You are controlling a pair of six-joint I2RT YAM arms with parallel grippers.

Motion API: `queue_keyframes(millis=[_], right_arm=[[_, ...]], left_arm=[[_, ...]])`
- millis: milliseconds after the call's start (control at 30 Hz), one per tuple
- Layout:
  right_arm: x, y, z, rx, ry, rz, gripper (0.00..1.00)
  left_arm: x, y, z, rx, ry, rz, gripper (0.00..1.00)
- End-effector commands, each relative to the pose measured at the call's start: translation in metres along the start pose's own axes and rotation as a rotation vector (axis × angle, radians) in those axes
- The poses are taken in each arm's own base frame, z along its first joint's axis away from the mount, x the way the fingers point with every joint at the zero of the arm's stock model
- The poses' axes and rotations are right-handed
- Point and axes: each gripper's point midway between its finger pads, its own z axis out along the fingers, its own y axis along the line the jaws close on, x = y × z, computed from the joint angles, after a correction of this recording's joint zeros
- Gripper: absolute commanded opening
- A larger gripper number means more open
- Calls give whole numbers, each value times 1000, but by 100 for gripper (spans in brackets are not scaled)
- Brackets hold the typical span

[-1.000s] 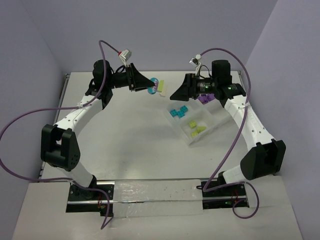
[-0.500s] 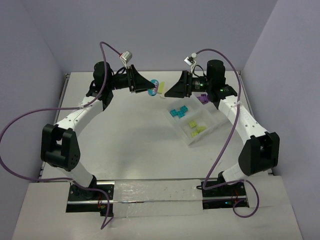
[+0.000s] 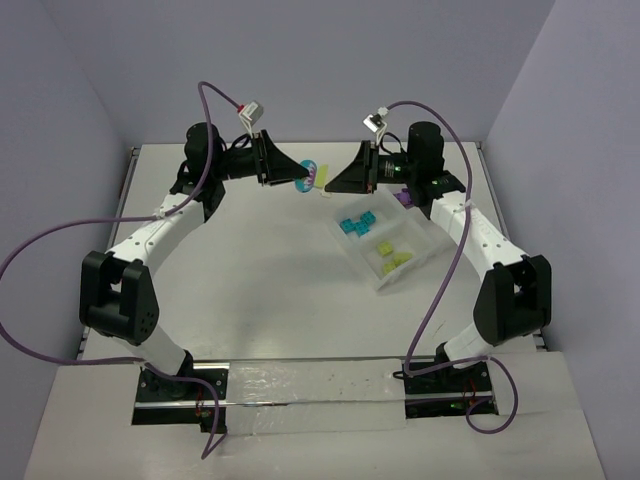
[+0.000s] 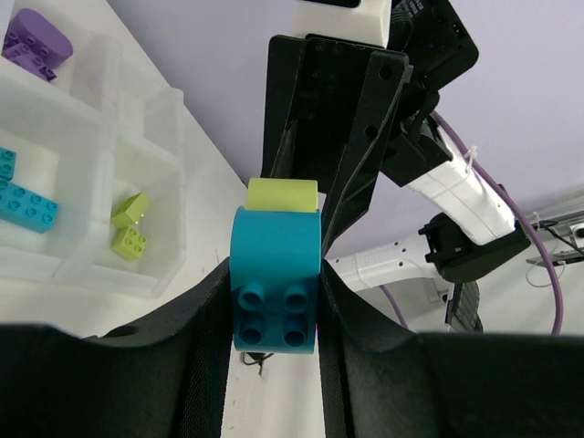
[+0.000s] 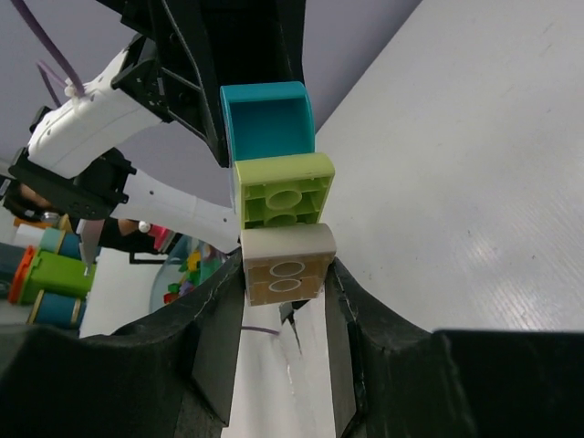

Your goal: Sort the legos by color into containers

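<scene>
Stiff, light, slick stack — left hand pinches the cyan brick by its flat sides; right hand flanks the other end, grip unclear.

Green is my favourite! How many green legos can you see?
3. One green lego and another lie in one tray compartment; the third sits on the cyan brick in the left hand. More may be hidden.

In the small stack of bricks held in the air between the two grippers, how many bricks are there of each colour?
cyan brick: 1
lime green brick: 1
tan brick: 1
Total: 3
</scene>
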Motion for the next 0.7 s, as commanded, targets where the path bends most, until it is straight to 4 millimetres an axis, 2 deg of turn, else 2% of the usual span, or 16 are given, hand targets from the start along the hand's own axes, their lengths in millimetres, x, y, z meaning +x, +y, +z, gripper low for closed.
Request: queue_keyframes(millis=[0, 167, 267, 400, 500, 600, 633, 667], right_arm=[[-2, -14, -11, 109, -37, -11, 0], [-8, -43, -34, 258, -66, 9, 0], [-3, -65, -48, 383, -48, 60, 0], [-9, -79, -71, 495, -95, 86, 0], [-14, -103, -109, 692, -168, 132, 0], [-15, -132, -159, 945, -277, 181, 0], [-13, -145, -184, 1066, -328, 200, 0], [-10, -150, -199, 1135, -355, 215, 0]], left_arm=[[-2, -7, -8, -14, -20, 44, 0], [3, 11, -21, -57, -35, 15, 0], [3, 14, -21, -71, -30, 15, 0], [2, 15, -21, -79, -26, 25, 0], [0, 16, -19, -72, -18, 23, 0], [-3, 18, -18, -86, -17, 27, 0], [-5, 19, -17, -99, -17, 44, 0], [-6, 20, -16, -112, -12, 52, 0]])
